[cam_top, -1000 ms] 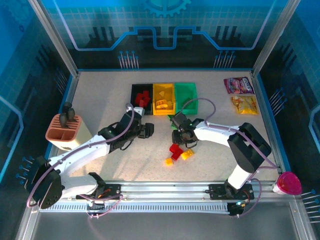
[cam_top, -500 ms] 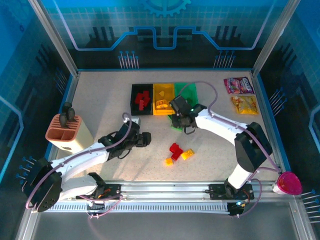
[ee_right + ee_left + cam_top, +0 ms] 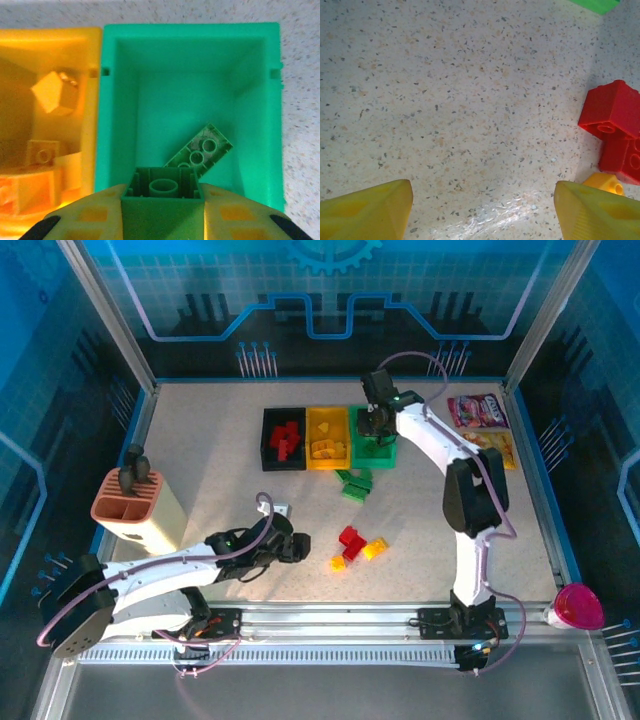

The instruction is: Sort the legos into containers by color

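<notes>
The table [image 3: 200, 440] carries the containers [image 3: 328, 466] as one joined row at the far side, so each colour has a fixed drop spot. The black bin [image 3: 265, 440] holds red pieces, and the yellow bin [image 3: 50, 40] holds yellow ones.

The right pincer [image 3: 162, 220] hangs above the green bin [image 3: 120, 100], clamped on a green lego [image 3: 162, 187]. It seems poised to drop it beside the flat green lego [image 3: 202, 150] lying tilted on the bin floor. The left pincer [image 3: 480, 215] sits low over bare table with its jaws wide apart and nothing between them. It faces the loose red legos [image 3: 612, 107] and a yellow lego [image 3: 605, 182], probably lining up a pick.

More green legos [image 3: 355, 485] wait just in front of the bins; their number is hard to count. The held lego's lower part is hidden between the fingers, and the left fingertips are cut off by the frame edge.
</notes>
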You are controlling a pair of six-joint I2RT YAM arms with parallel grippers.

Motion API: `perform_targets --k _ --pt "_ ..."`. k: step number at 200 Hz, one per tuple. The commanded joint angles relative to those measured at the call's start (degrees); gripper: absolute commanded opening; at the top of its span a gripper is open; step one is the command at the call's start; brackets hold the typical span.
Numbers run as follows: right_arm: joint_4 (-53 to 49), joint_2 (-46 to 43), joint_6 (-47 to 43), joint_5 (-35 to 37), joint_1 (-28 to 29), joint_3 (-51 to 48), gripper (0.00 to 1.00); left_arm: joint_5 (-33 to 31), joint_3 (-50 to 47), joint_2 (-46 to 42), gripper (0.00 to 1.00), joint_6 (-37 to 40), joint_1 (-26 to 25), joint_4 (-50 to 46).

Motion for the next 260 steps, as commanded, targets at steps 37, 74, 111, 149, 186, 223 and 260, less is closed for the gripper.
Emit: perform_targets --k 37,74,111,149,186,223,260 --pt "-5.24 3.46 -1.76 -1.05 -0.83 5.48 0.77 -2.96 0.61 -0.64 0.75 -1.15 -0.75 0.86" --pt "-1.49 -4.24 -2.21 0.55 1.32 -2.14 0.77 -3.07 2.55 1.09 0.75 -0.76 -0.7 1.58" --pt "3.9 -12.82 -4.65 -1.25 5.75 -14.47 0.72 -0.45 4.08 2.35 0.74 -1.12 1.77 2.99" --pt "9.98 -17.27 -4.47 -3.99 9.56 -24.66 0.66 4.24 3.51 1.67 0.73 -1.33 7.76 5.25" --pt "8.5 -12.53 -4.46 -6.0 10.26 -22.89 0.61 4.42 3.95 -0.02 0.73 -0.36 9.43 3.17" --pt "7.17 -7.26 -4.9 -5.76 10.68 -19.46 0.6 3.01 1.46 -3.75 0.72 -1.34 9.55 1.57" --pt "7.01 -3.28 -5.31 -4.57 10.95 -16.97 0.59 2.23 -0.91 -7.28 0.72 -1.98 10.11 -0.18"
